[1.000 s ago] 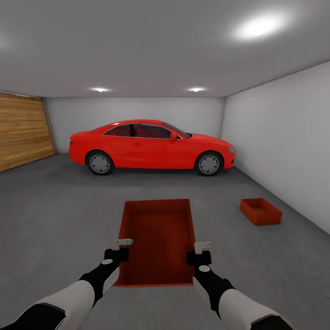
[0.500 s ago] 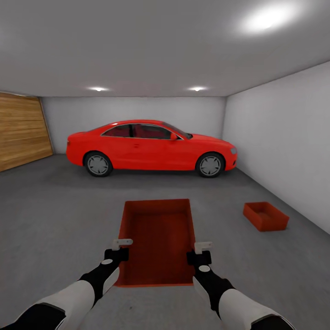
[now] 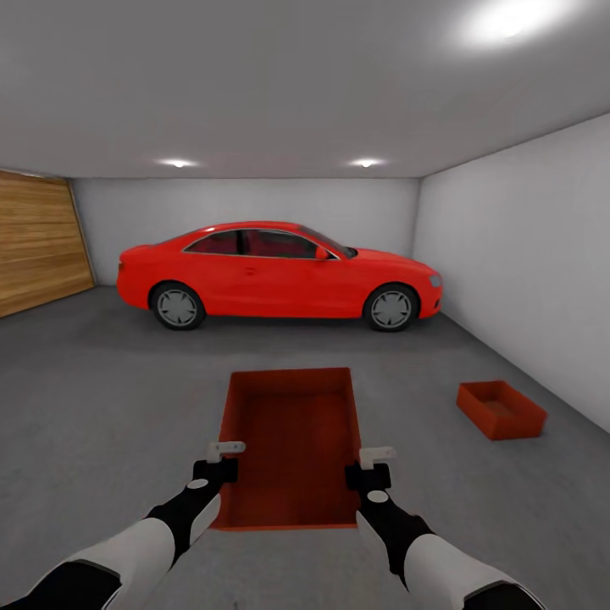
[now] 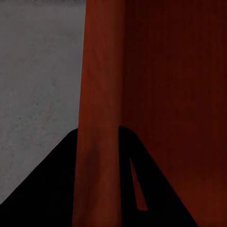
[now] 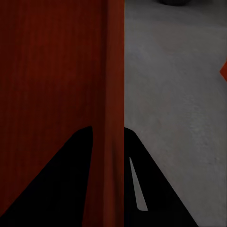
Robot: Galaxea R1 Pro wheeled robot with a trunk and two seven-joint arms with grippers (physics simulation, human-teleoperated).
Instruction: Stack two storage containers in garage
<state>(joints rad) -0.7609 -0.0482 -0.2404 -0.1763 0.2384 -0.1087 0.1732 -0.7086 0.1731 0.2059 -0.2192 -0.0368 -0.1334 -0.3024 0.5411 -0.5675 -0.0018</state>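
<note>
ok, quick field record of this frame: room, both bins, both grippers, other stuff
room: garage, grey concrete floor
held container: carried in front of robot, open top up
left gripper: shut on held container's left wall
right gripper: shut on its right wall
second container: on floor, ahead right, near right wall
red car: parked at far wall
wooden door: left side

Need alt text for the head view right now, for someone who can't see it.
Both tools, left and right, grip the side walls of an orange-red container above the garage floor. A second container sits ahead right; a red car is parked beyond.
</note>
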